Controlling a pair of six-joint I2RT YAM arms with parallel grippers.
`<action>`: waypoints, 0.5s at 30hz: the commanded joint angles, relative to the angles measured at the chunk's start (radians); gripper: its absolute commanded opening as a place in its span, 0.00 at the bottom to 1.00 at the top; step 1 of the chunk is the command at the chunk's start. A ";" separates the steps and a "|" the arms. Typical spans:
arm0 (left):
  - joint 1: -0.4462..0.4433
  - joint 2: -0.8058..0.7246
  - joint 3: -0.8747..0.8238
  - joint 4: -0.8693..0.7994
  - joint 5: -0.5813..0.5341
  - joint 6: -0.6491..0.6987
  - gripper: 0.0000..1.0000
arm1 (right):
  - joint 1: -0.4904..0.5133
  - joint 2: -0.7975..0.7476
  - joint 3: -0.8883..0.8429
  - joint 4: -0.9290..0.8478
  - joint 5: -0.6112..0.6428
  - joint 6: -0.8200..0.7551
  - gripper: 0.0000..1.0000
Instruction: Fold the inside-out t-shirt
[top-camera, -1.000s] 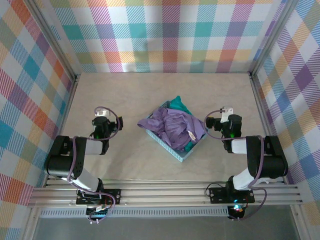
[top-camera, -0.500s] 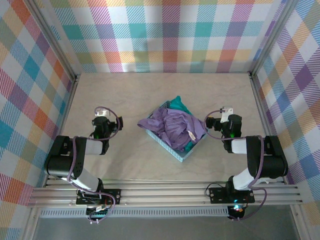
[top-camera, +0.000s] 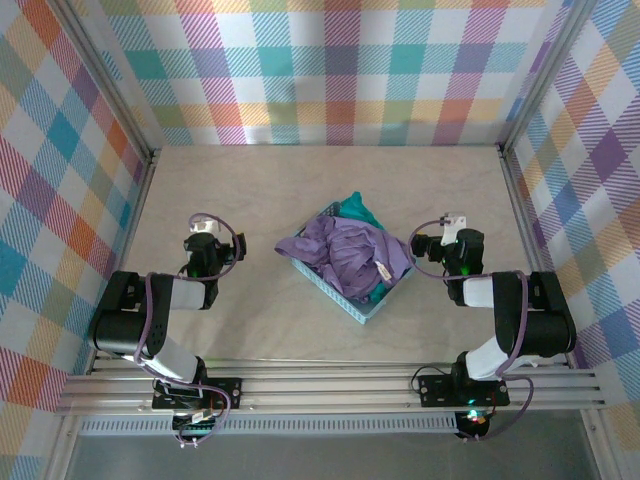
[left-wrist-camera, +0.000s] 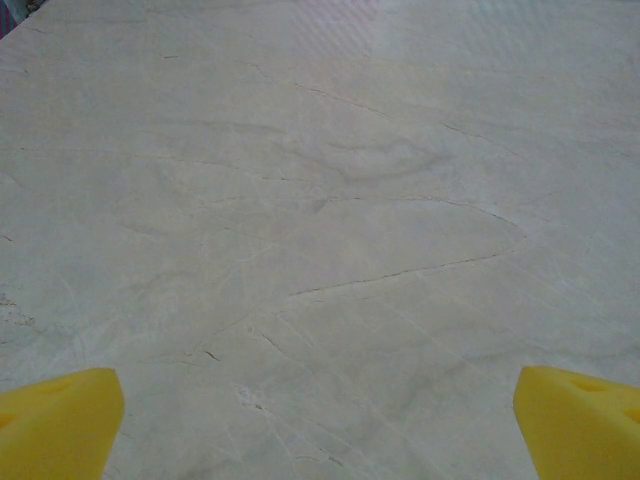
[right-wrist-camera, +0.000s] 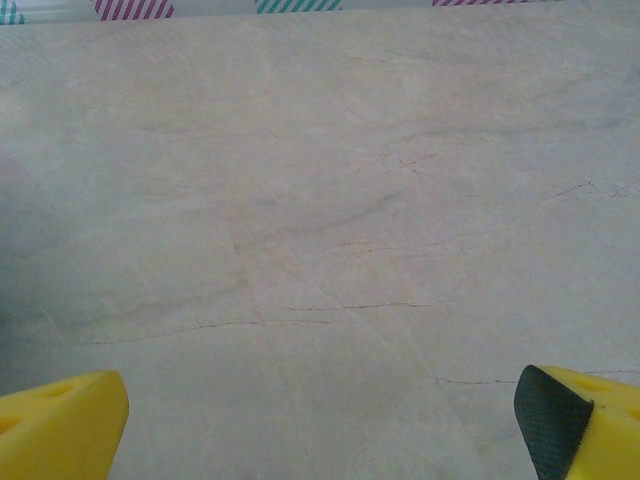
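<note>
The inside-out t-shirt (top-camera: 343, 255) is a crumpled lavender heap spilling over a light blue basket (top-camera: 330, 293) at the table's middle, with a small white label (top-camera: 381, 272) showing on its right side. My left gripper (top-camera: 203, 235) rests low to the basket's left and my right gripper (top-camera: 455, 232) to its right, the left well apart from the cloth and the right close beside it. In the left wrist view the left gripper (left-wrist-camera: 320, 425) has its yellow fingertips (left-wrist-camera: 60, 420) spread wide over bare table. The right gripper (right-wrist-camera: 320, 425) is equally wide, its fingertips (right-wrist-camera: 575, 415) holding nothing.
A teal-green garment (top-camera: 357, 208) pokes out at the basket's far corner, under the purple cloth. The pale table (top-camera: 250, 190) has plaid walls on three sides and a metal rail (top-camera: 330, 385) along the near edge.
</note>
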 joint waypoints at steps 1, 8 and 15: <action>0.010 0.003 0.002 0.030 0.017 -0.005 1.00 | -0.007 0.002 0.019 0.025 -0.019 0.013 1.00; 0.014 -0.117 0.077 -0.215 -0.126 -0.075 1.00 | -0.004 -0.078 0.017 -0.035 0.082 0.055 1.00; 0.018 -0.354 0.251 -0.692 -0.116 -0.330 1.00 | -0.014 -0.475 0.068 -0.440 0.331 0.312 0.99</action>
